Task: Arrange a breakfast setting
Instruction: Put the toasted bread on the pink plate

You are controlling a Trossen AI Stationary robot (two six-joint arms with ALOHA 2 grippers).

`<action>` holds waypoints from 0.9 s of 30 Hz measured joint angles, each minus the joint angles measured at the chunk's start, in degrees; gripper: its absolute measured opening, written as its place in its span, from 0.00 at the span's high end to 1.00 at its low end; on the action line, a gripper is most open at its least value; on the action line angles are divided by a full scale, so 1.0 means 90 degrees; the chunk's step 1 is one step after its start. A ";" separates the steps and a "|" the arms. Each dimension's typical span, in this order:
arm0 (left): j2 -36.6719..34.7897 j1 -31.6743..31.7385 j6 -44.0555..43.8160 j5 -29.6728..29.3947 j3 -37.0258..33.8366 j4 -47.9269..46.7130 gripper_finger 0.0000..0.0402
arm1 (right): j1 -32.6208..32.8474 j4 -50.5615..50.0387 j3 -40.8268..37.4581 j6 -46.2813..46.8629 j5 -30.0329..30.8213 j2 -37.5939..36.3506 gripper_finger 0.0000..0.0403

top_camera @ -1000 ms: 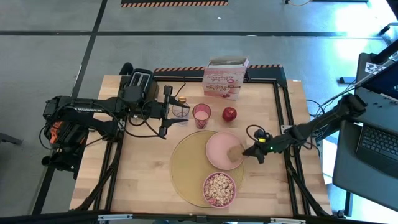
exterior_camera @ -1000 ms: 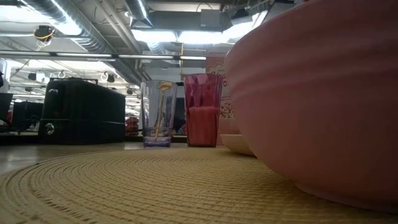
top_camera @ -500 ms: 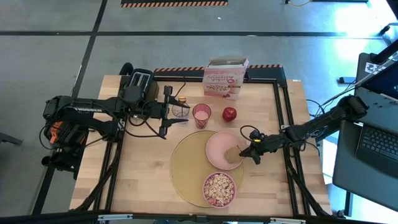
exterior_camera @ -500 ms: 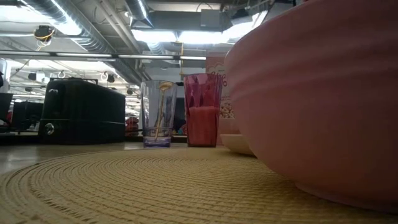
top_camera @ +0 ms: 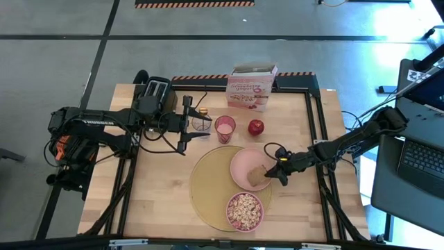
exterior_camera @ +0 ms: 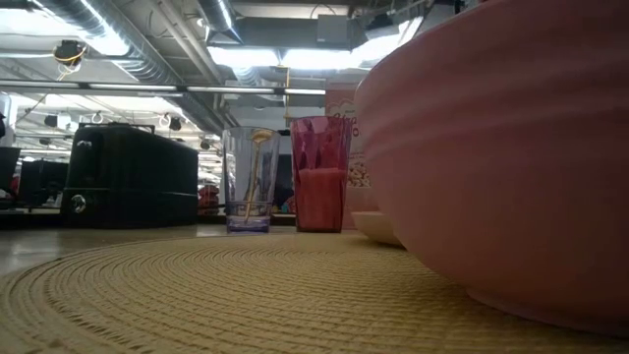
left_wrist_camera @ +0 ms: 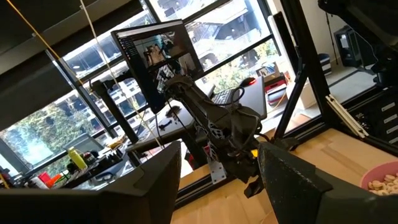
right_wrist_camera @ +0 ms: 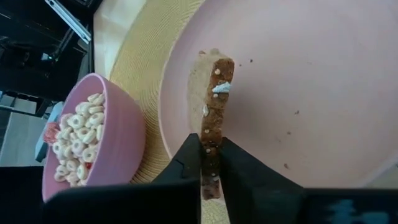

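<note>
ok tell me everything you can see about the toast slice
The toast slice is brown, speckled and looks dry and crumbly, with a small white fleck near its upper edge. It is held nearly flat, pinched between the right gripper fingers, over the pale pink plate. Whether it touches the plate is unclear. From above it sits near the plate's right rim.

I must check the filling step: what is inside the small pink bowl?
The bowl on the placemat holds ring-shaped cereal, with something red among it. The cereal hides the bowl's bottom.
</note>
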 joint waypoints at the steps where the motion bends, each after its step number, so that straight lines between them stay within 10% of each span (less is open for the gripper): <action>1: 0.0000 0.0000 0.0000 0.0000 0.0000 0.0000 0.49 | 0.0000 -0.0026 0.0000 0.0000 0.0000 0.0000 0.93; 27: 0.0000 0.0000 0.0000 0.0001 0.0000 0.0000 0.49 | 0.0009 -0.0117 0.0000 -0.0501 0.0282 0.0000 0.54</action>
